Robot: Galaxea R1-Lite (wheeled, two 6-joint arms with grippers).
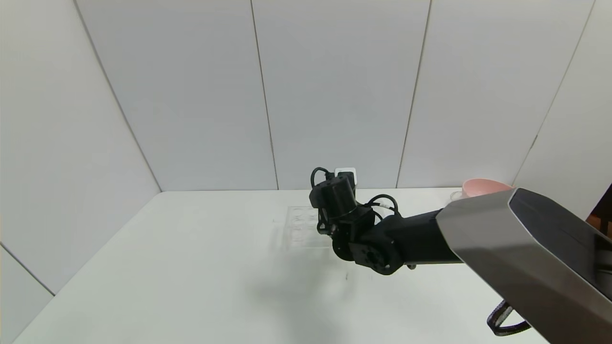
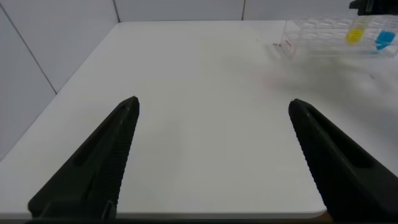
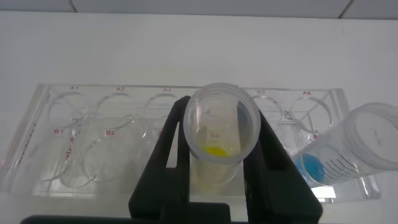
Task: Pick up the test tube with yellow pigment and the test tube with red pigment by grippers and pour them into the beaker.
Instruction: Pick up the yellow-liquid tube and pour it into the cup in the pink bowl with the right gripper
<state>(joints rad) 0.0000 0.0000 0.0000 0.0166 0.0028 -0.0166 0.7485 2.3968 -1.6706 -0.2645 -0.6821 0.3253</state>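
The test tube with yellow pigment [image 3: 219, 124] stands in a hole of the clear tube rack [image 3: 93, 146], and I look down into its open rim. My right gripper [image 3: 221, 112] is shut on it, one black finger on each side just below the rim. In the head view the right wrist [image 1: 340, 206] hangs over the rack [image 1: 300, 228] and hides the fingers. My left gripper [image 2: 213, 104] is open and empty above the table's front edge. The test tube with red pigment is out of view. The beaker [image 1: 455, 195] shows only as a clear rim beside the pink bowl.
A tube with blue liquid [image 3: 348, 155] leans in the rack right beside the held tube. The pink bowl [image 1: 480, 187] stands at the back right by the wall. The white table [image 1: 191, 267] spreads bare to the left of the rack.
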